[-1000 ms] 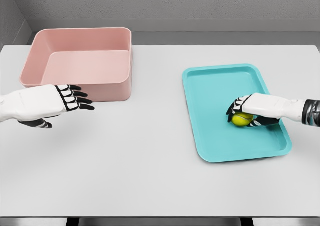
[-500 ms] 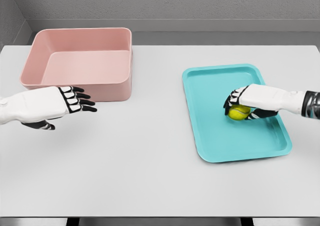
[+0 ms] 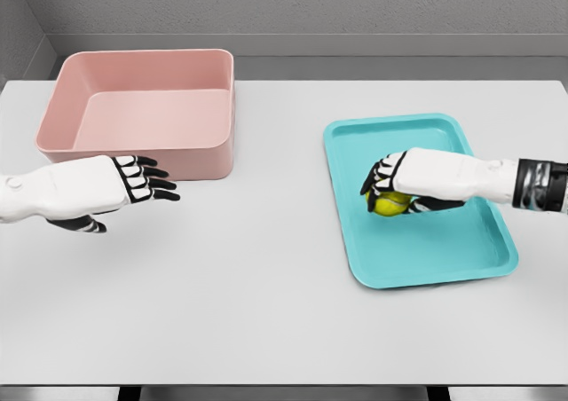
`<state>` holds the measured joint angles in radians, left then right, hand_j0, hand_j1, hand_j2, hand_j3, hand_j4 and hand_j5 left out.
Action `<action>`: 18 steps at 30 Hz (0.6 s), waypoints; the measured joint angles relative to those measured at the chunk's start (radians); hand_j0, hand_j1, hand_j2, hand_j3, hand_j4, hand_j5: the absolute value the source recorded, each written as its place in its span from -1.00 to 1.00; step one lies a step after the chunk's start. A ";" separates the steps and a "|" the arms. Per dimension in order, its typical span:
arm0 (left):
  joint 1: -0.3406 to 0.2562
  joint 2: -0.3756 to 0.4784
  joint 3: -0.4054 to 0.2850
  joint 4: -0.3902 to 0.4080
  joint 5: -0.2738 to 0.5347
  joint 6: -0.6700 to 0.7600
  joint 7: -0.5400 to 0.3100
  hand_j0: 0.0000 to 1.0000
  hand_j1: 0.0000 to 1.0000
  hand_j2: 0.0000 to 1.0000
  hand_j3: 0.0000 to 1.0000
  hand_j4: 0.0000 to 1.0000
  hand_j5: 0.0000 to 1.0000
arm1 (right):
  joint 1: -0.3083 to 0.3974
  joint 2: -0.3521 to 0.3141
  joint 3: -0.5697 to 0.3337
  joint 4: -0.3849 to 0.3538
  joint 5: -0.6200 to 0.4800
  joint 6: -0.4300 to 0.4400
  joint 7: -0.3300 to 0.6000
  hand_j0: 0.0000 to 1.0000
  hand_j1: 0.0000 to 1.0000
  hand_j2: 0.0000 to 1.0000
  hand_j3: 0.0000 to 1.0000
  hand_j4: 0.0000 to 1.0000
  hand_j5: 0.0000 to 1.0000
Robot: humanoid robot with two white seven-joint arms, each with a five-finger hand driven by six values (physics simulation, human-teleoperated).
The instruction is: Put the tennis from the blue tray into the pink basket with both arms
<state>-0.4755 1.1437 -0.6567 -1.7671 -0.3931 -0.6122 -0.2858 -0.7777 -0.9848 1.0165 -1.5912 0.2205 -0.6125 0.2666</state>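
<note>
- The right hand [image 3: 397,188] has carried the tennis ball [image 3: 389,204] toward nine o'clock across the blue tray [image 3: 417,259]; a second ago the ball sat nearer the tray's three o'clock side, and now it is close to the left half of the tray.
- The fingers of that hand are curled over the top and sides of the ball, clasping it from above. Whether the ball is lifted clear of the tray floor or only sliding over it is hard to say from this height; it looks slightly raised.
- The ball is thus within the tray's outline, held, and not yet past its nine o'clock rim.
- The left hand [image 3: 115,188] has moved a little toward three o'clock and a touch lower than before. Its fingers are stretched out and slightly parted, pointing toward three o'clock, and they hold nothing.
- It hovers over the white table [image 3: 266,312], just at six o'clock of the pink basket [image 3: 177,163], near its front wall but, as far as I can tell, not touching it.
- The basket and tray have not shifted between frames; the basket stands at ten o'clock of the scene and nothing shows inside it.
- My reading: the pick is done and the transfer has begun. With both hands closing on the middle of the table, a handover from right to left seems the likely next step, since the basket lies well apart from the tray.
- The risk there is the ball rolling free if the right hand lets go before the left has closed round it.
</note>
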 measured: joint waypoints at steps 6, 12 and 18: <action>0.000 0.000 0.000 0.000 0.000 0.000 0.000 1.00 1.00 1.00 1.00 1.00 1.00 | -0.008 0.043 0.000 -0.009 0.000 0.000 0.001 0.08 0.08 0.08 0.08 0.08 0.08; -0.009 -0.038 0.000 0.000 0.001 0.000 0.001 1.00 1.00 1.00 1.00 1.00 1.00 | -0.023 0.085 0.001 -0.010 0.001 0.000 0.001 0.08 0.08 0.08 0.08 0.08 0.08; -0.009 -0.061 0.000 0.000 0.001 0.000 0.001 1.00 1.00 1.00 1.00 1.00 1.00 | -0.037 0.127 0.005 -0.010 0.000 0.000 0.002 0.08 0.08 0.08 0.08 0.08 0.08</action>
<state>-0.4848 1.0826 -0.6571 -1.7671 -0.3925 -0.6122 -0.2843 -0.8146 -0.8574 1.0220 -1.6009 0.2209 -0.6128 0.2686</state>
